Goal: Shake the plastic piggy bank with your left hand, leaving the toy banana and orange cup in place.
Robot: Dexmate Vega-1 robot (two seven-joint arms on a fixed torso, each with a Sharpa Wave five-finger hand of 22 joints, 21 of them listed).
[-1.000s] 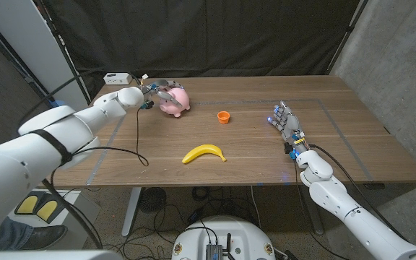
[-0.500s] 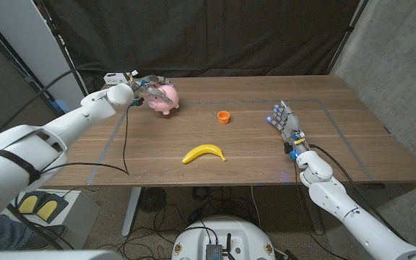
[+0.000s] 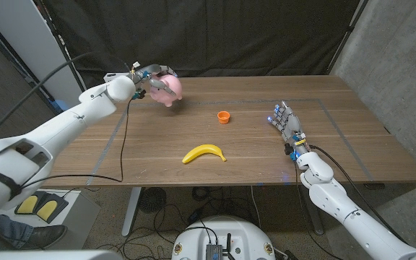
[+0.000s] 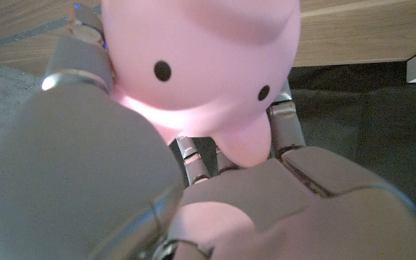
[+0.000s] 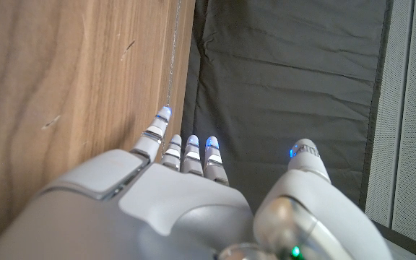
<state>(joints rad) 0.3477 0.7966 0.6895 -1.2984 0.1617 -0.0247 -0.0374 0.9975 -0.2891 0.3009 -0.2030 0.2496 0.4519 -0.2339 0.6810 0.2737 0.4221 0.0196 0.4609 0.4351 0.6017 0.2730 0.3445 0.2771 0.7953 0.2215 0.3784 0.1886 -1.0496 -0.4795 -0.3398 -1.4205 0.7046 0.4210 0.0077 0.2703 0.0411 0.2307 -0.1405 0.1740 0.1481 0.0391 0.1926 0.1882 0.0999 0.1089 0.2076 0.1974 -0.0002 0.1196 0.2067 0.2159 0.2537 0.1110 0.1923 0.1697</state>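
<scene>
Above the table's far left, we see the left hand (image 3: pixel 144 81) gripping the piggy bank (image 3: pixel 166 90), higher than before.
Left wrist view: fingers (image 4: pixel 289 126) wrap the pig. Right wrist view: right hand (image 5: pixel 193 195) spread, empty. Head view: banana (image 3: pixel 204 153) and orange cup (image 3: pixel 224 116) unmoved.

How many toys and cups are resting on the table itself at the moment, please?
2: the toy banana near the front middle and the orange cup behind it.
</scene>
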